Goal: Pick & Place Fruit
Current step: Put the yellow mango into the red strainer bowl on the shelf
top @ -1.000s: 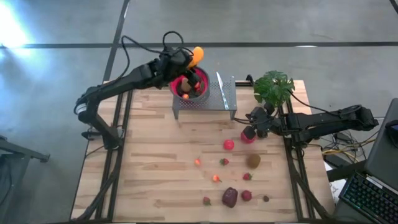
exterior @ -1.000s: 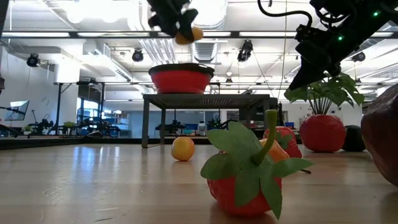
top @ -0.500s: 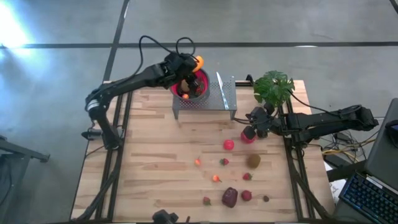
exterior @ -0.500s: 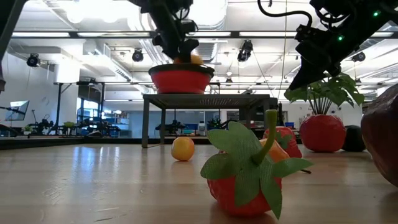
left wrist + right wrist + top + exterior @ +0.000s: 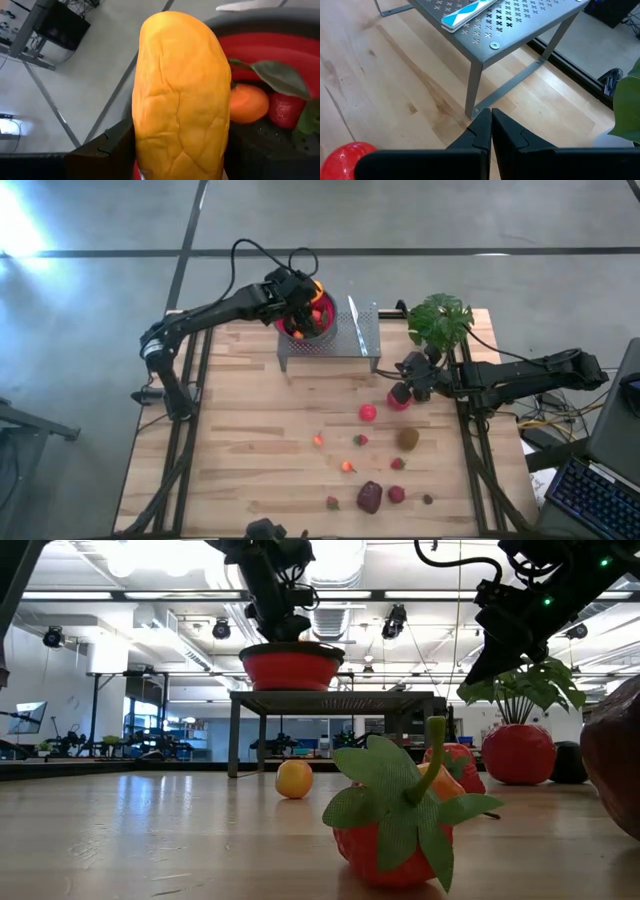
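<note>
Mango (image 5: 180,95), clamped in left fingers (image 5: 115,150), lowered into bowl (image 5: 322,328) since earlier; release pending. Right fingers (image 5: 487,131) shut, empty.

A red bowl (image 5: 322,310) sits on a metal rack (image 5: 360,332) beside a potted plant (image 5: 441,319).

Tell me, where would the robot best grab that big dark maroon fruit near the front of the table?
Probably from straight above, closing across the narrow width of the dark maroon fruit. It lies flat on the wooden table, longer than it is wide. A small red fruit sits close on one side, so the jaws should come down carefully there.
</note>
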